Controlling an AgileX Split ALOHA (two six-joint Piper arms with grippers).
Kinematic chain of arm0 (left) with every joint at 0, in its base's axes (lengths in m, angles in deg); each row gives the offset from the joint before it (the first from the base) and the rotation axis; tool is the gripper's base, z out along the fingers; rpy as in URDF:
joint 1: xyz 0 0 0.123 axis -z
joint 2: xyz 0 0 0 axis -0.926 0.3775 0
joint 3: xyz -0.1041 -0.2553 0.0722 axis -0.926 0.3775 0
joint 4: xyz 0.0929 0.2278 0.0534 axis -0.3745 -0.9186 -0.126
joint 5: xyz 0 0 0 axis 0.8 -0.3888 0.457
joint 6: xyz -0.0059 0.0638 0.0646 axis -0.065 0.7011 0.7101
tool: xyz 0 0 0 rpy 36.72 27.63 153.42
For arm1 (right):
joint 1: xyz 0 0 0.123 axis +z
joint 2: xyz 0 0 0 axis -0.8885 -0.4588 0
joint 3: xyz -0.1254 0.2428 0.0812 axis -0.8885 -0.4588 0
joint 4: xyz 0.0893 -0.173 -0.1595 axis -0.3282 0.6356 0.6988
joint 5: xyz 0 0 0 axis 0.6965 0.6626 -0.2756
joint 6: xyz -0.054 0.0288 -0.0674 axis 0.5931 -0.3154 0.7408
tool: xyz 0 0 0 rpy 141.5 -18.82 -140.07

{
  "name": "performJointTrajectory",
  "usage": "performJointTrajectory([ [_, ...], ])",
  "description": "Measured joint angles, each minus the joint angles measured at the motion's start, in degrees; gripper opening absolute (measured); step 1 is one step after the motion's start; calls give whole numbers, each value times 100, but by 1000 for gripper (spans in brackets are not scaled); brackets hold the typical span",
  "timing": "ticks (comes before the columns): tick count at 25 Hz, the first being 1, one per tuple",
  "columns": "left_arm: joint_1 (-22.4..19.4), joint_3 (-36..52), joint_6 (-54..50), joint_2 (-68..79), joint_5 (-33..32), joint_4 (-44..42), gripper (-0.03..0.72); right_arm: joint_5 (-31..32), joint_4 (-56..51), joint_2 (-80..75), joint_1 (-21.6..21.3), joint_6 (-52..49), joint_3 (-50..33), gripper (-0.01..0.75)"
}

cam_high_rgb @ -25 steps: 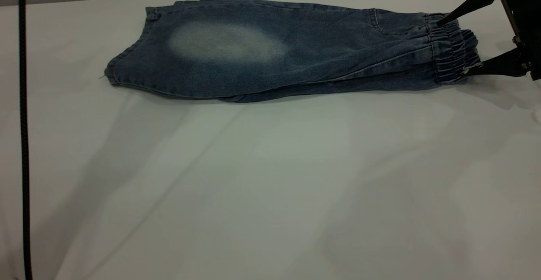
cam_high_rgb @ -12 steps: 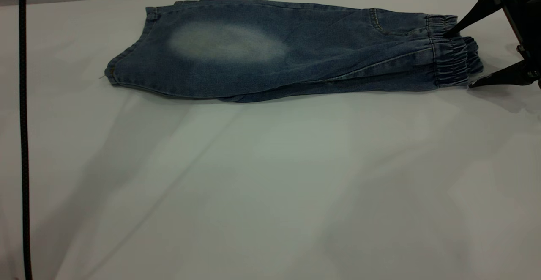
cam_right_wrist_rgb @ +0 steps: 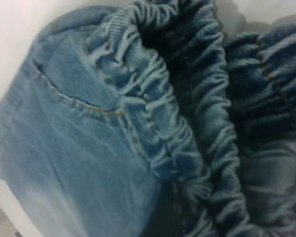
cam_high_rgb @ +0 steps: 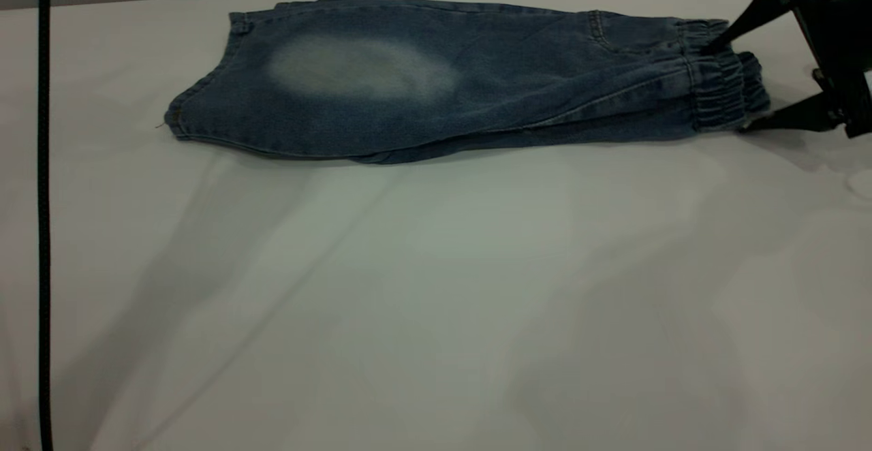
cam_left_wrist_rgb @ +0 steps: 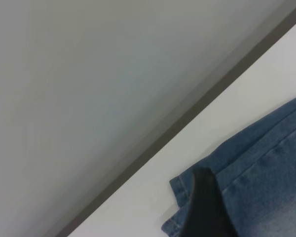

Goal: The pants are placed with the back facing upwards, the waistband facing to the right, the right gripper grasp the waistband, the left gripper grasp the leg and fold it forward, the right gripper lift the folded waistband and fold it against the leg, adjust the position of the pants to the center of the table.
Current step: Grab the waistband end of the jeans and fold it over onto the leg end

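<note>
Pants (cam_high_rgb: pixel 436 90) lie folded lengthwise across the upper part of the frame on the table (cam_high_rgb: pixel 436 301), long axis left to right, waistband (cam_high_rgb: pixel 722 90) at the right end. Right gripper (cam_high_rgb: pixel 725 86) at upper right, fingers spread, straddles that waistband, nothing pinched yet. Left gripper (cam_left_wrist_rgb: pixel 204 210) is near the hem; can't tell its state.
</note>
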Motion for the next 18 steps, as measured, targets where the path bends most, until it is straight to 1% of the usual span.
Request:
performJointTrajectory([
  [3,0,0,0,0,-44,0,434,-85,-118,0,0,92,0,570],
  [5,0,0,0,-6,-38,0,434,-169,-118,0,0,92,0,538],
  [8,0,0,0,-6,-26,0,434,-203,-118,0,0,92,0,456],
  [11,0,0,-5,-6,-25,0,434,-241,-127,0,0,92,0,350],
  [14,0,0,-5,-6,-25,0,434,-274,-187,0,0,92,0,261],
  [18,0,0,-5,-6,-21,0,434,-342,-298,0,0,141,0,188],
])
